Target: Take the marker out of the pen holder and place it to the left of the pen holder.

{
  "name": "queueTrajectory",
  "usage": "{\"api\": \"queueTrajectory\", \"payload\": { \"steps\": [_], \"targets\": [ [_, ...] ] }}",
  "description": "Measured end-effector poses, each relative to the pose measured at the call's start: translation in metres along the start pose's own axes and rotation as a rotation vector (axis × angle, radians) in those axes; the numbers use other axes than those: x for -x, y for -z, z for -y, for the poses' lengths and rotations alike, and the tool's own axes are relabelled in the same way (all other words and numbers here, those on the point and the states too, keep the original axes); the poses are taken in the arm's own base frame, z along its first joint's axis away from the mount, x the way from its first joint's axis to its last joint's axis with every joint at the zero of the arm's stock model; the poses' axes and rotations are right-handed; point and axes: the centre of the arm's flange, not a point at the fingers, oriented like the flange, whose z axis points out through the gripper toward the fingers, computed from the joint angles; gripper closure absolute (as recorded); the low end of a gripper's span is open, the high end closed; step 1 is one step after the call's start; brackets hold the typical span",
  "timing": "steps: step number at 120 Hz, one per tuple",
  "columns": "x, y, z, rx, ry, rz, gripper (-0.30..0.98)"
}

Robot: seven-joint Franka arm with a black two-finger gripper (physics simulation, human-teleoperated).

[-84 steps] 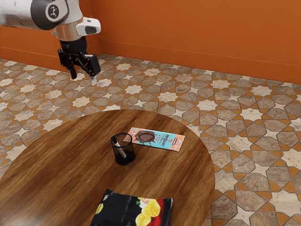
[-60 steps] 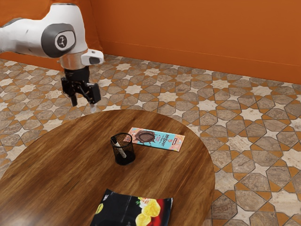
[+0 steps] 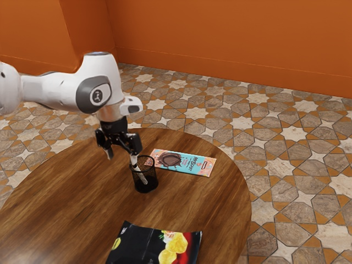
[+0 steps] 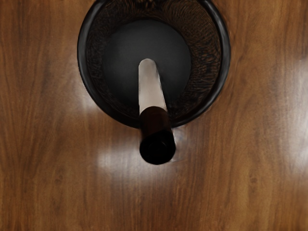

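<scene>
Our gripper [image 3: 122, 159] stands with its fingers spread at the exterior view's left of the pen holder's top, one beside the rim. We see the marker [image 4: 150, 89] leaning inside the pen holder [image 3: 146, 187], its dark end above the rim on the exterior view's left; we cannot tell whether a finger touches it. Farther off and to that view's right lies a flat, colourful packet [image 3: 192, 164]; a black bag [image 3: 137, 245] lies on the near side of the round wooden table [image 3: 66, 203].
</scene>
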Motion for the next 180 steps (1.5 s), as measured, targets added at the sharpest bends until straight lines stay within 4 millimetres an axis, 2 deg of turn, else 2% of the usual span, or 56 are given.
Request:
{"api": "queueTrajectory", "payload": {
  "steps": [8,15,39,62,118,141,153,180],
  "targets": [
    [-0.004,-0.008,-0.034,-0.021,-0.038,-0.010,0.02],
    [-0.006,-0.017,-0.045,-0.032,-0.038,-0.009,0.02],
    [-0.012,-0.026,-0.023,-0.039,0.060,-0.019,0.02],
    [-0.012,-0.036,-0.022,-0.039,0.107,-0.012,0.02],
    [-0.008,-0.041,-0.012,-0.040,0.186,-0.003,0.02],
    [-0.028,-0.033,-0.007,-0.041,0.210,-0.029,0.03],
    [-0.037,-0.039,0.000,-0.043,0.229,-0.025,0.03],
    [-0.043,-0.040,0.002,-0.043,0.240,-0.029,0.03]
  ]
}}
